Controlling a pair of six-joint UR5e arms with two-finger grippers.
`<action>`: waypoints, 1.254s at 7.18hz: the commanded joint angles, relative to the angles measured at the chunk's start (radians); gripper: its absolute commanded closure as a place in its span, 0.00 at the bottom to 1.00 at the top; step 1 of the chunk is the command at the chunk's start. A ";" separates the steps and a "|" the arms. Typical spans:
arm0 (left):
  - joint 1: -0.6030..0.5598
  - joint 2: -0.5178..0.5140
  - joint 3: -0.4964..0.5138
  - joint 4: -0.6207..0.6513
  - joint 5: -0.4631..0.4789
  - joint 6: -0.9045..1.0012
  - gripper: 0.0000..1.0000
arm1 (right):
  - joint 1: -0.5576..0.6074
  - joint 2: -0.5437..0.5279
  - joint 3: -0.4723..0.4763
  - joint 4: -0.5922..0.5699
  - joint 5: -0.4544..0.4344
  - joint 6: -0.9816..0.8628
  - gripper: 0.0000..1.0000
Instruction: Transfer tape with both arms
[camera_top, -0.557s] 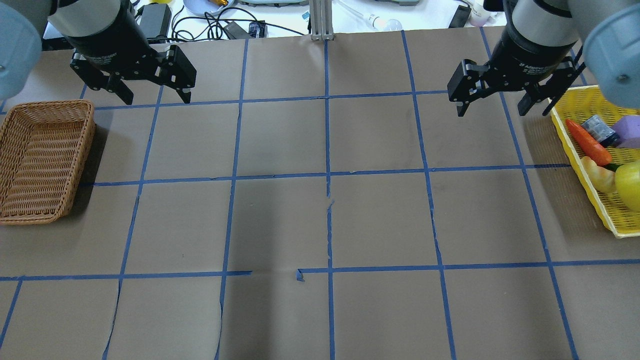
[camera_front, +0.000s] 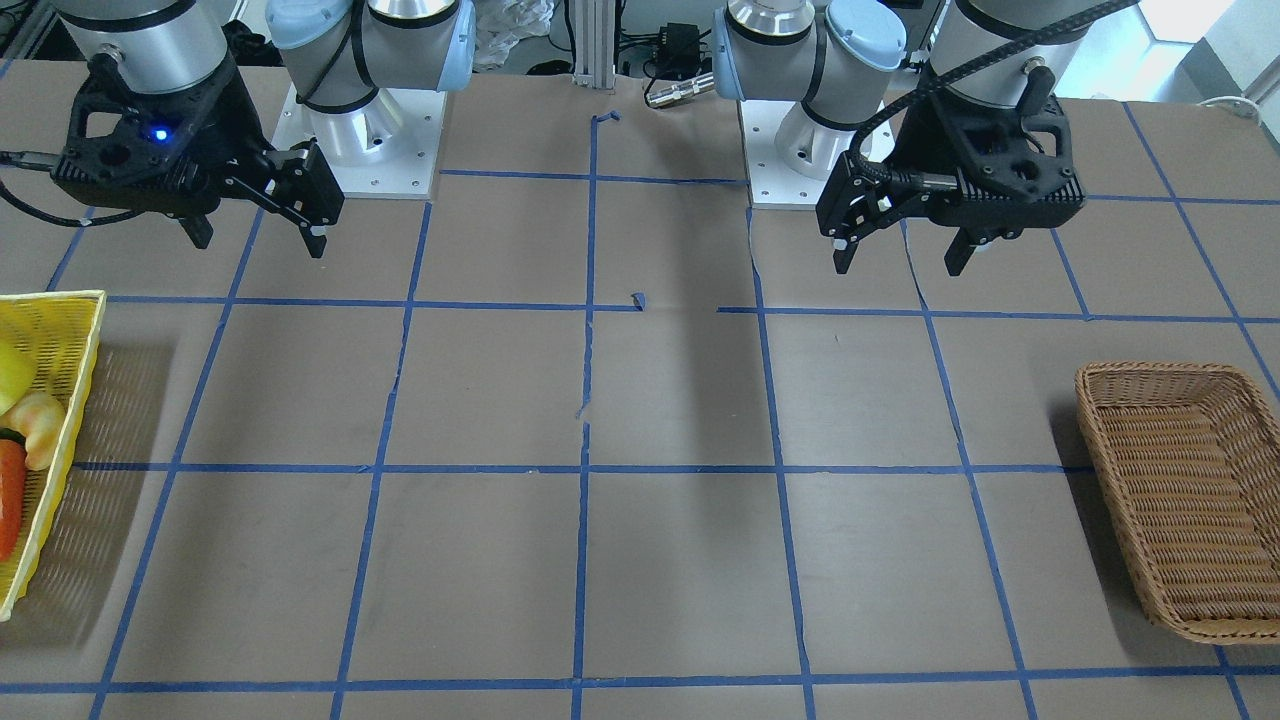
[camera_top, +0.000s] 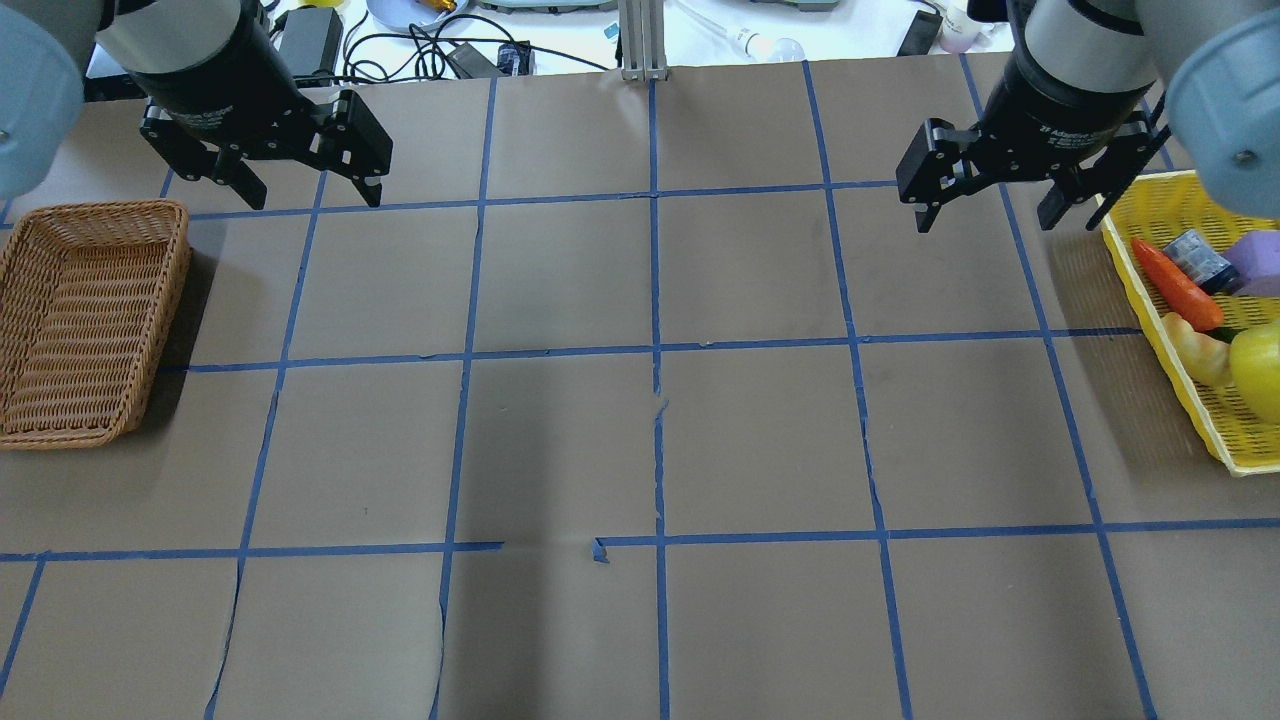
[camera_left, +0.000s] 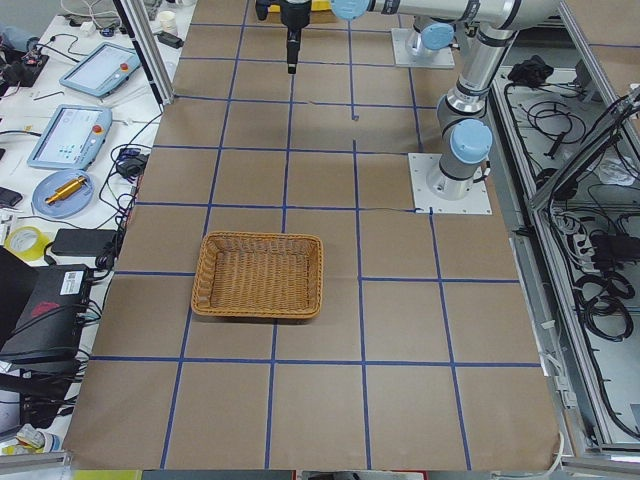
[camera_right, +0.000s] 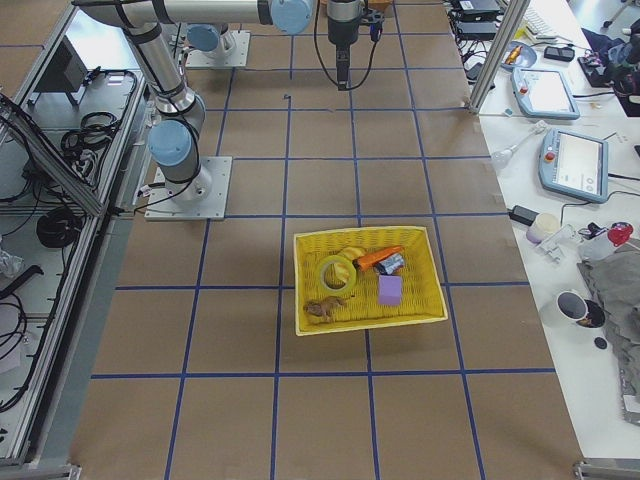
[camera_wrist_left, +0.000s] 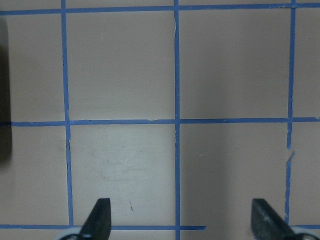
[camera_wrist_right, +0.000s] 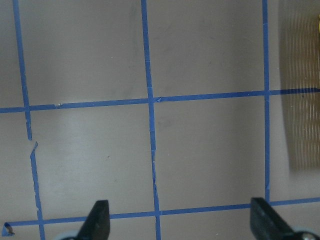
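Note:
The tape (camera_right: 321, 270), a yellow translucent roll, lies in the yellow basket (camera_right: 370, 325) in the exterior right view. A yellow-green shape (camera_top: 1262, 372) cut off at the overhead view's right edge may be the same roll. My right gripper (camera_top: 983, 222) hangs open and empty above the table just left of the yellow basket (camera_top: 1170, 350). My left gripper (camera_top: 312, 197) hangs open and empty at the far left, behind the wicker basket (camera_top: 80, 320). Both wrist views show open fingers over bare paper: the left gripper (camera_wrist_left: 181, 220) and the right gripper (camera_wrist_right: 180, 220).
The yellow basket also holds a carrot (camera_top: 1175, 285), a dark block (camera_top: 1197, 258), a purple block (camera_top: 1258, 255) and a peach-coloured toy (camera_top: 1195, 350). The wicker basket (camera_front: 1180, 500) holds nothing. Brown paper with blue tape grid lines covers the table. Cables and devices lie beyond the far edge.

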 joint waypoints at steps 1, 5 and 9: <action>-0.001 -0.002 0.000 0.000 0.000 0.000 0.00 | -0.001 0.000 -0.002 0.001 0.000 -0.001 0.00; -0.001 0.000 0.000 0.000 0.000 0.000 0.00 | -0.001 0.005 0.007 -0.013 0.001 0.001 0.00; -0.001 -0.002 0.000 0.000 -0.002 0.000 0.00 | -0.001 0.003 0.013 -0.018 -0.002 -0.001 0.00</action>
